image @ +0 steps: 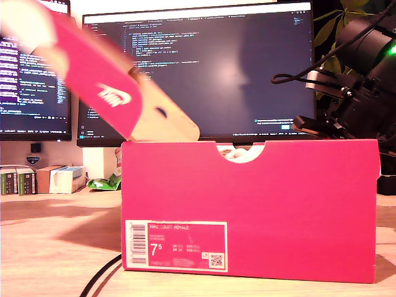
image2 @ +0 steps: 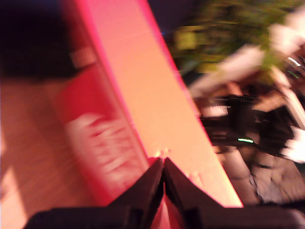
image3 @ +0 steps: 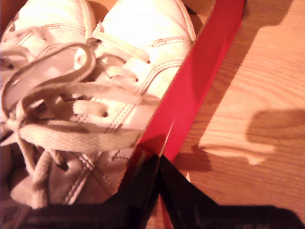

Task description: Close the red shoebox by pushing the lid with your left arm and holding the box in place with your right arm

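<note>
The red shoebox (image: 278, 210) stands on the wooden table, its label end facing the exterior view. Its lid (image: 93, 68) is tilted up over the exterior view's left, blurred by motion. In the first wrist view my first gripper (image2: 163, 162) is shut, its tips against the lid (image2: 157, 95) where the cardboard inside meets the red edge. This gripper is hidden in the exterior view. My second gripper (image3: 159, 160) is shut, its tips on the rim of the box's red side wall (image3: 205, 71). White laced shoes (image3: 95, 95) lie inside. The second arm (image: 359, 80) stands at the exterior view's right.
Two lit monitors (image: 204, 68) stand behind the box. Small cartons (image: 43, 179) and a green packet (image: 105, 182) lie at the exterior view's left. A black cable (image: 102, 278) runs along the table front. Plant leaves (image: 346, 12) show at the exterior view's upper right.
</note>
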You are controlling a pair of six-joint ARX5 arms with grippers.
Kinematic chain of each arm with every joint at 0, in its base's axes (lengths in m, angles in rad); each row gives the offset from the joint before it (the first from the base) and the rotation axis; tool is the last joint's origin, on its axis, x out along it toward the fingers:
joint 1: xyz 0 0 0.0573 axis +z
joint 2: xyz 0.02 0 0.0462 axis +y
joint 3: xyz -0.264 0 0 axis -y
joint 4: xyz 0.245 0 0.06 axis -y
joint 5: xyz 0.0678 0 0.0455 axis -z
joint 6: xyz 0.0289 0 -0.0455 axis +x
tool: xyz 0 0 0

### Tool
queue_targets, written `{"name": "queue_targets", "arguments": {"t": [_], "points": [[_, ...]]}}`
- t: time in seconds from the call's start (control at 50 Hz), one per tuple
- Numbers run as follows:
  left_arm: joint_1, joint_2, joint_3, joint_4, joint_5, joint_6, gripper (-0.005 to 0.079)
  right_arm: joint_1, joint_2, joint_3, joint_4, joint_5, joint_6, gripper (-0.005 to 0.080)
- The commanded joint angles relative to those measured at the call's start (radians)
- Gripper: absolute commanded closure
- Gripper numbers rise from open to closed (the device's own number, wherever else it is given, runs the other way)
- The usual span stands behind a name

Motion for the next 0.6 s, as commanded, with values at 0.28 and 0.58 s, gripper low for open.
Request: {"name": "queue_targets", "arguments": {"t": [0.28, 0.58], "points": [[-0.181, 0.058, -0.076, 0.049, -0.028, -0.074, 0.0762, 0.132, 0.006, 0.018, 0.056, -0.106, 0.029, 0.0764], [-0.270, 0.058, -0.076, 0.150, -0.085, -0.130, 0.0762, 0.013, -0.005, 0.061, -0.075, 0.098, -0.006, 0.0765]]}}
